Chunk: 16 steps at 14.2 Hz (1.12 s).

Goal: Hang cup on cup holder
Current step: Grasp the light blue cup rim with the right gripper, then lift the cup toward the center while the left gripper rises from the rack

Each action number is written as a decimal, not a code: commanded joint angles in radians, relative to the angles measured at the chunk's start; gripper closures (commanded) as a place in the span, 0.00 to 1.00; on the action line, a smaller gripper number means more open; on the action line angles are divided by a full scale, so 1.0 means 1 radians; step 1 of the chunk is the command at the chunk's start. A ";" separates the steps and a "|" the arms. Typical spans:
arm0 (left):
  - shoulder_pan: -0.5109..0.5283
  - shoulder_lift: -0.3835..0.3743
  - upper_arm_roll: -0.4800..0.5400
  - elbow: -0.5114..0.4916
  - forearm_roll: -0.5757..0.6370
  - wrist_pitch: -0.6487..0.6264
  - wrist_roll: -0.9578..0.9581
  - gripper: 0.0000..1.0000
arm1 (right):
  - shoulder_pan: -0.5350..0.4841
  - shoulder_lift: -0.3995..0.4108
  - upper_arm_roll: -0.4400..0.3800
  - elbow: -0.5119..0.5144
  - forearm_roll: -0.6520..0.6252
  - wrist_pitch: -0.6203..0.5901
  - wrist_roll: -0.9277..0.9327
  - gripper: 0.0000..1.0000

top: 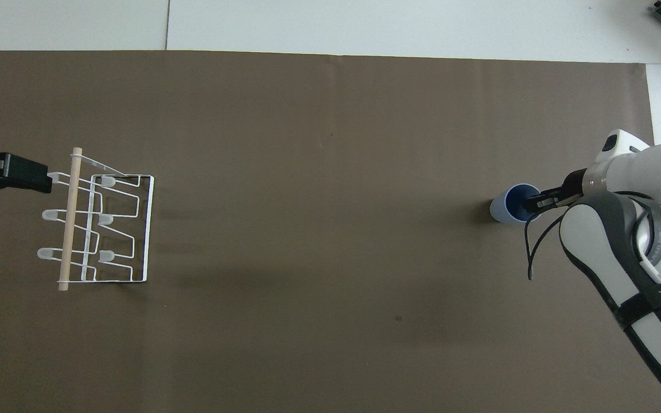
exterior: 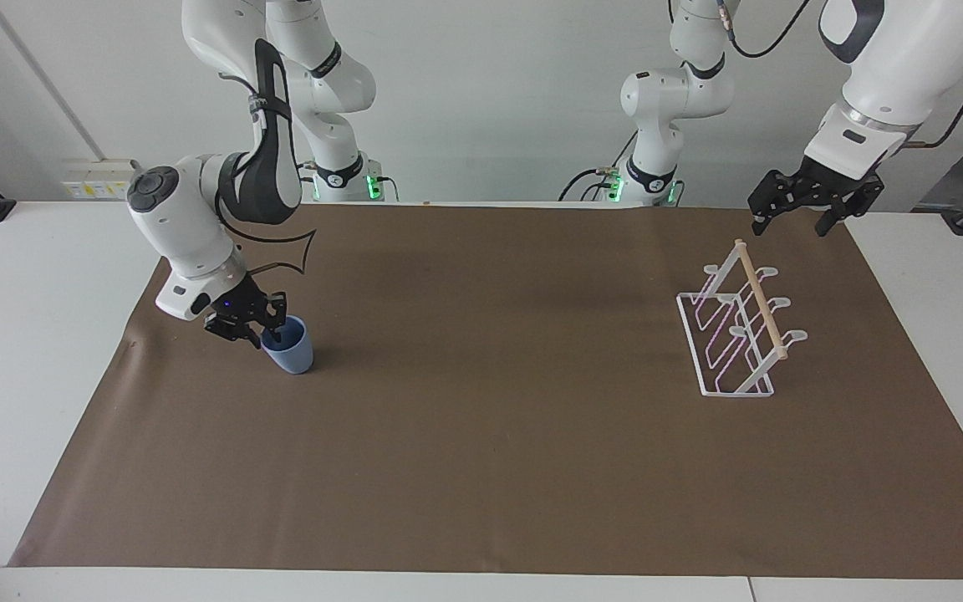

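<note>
A white desk (exterior: 47,351) stands before a pale wall, most of its top covered by a brown mat (exterior: 498,418). The cup (exterior: 287,349) stands upright on the mat at the right arm's end, mouth up, its axis vertical and its base narrower than its rim. The right hand (exterior: 262,331) is at the cup's rim on the side toward the desk's edge, one finger dipping inside the mouth and the other outside, drawn narrow on the wall; the cup rests on the mat. The holder (exterior: 736,330) sits well apart at the left arm's end, its dowel (top: 69,218) running from nearer the robots to farther from them, its prongs slanting up. The left hand (exterior: 797,207) hangs with its fingers spread wide over the mat's edge, just beside the holder. Nothing lies between cup and holder. Lettering on the right arm's band is too small to read.
</note>
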 commanded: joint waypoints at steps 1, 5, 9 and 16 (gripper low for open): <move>-0.009 -0.029 0.001 -0.032 0.017 -0.004 0.005 0.00 | -0.010 -0.006 0.007 -0.021 0.029 0.030 0.011 1.00; -0.017 -0.033 0.001 -0.040 0.016 -0.005 0.004 0.00 | -0.007 -0.012 0.007 0.037 0.029 -0.016 0.030 1.00; -0.015 -0.038 -0.001 -0.052 0.013 -0.002 0.010 0.00 | -0.002 -0.021 0.017 0.189 0.169 -0.199 0.042 1.00; -0.026 -0.046 -0.002 -0.074 -0.058 0.037 0.247 0.00 | -0.001 -0.049 0.017 0.188 0.605 -0.347 0.042 1.00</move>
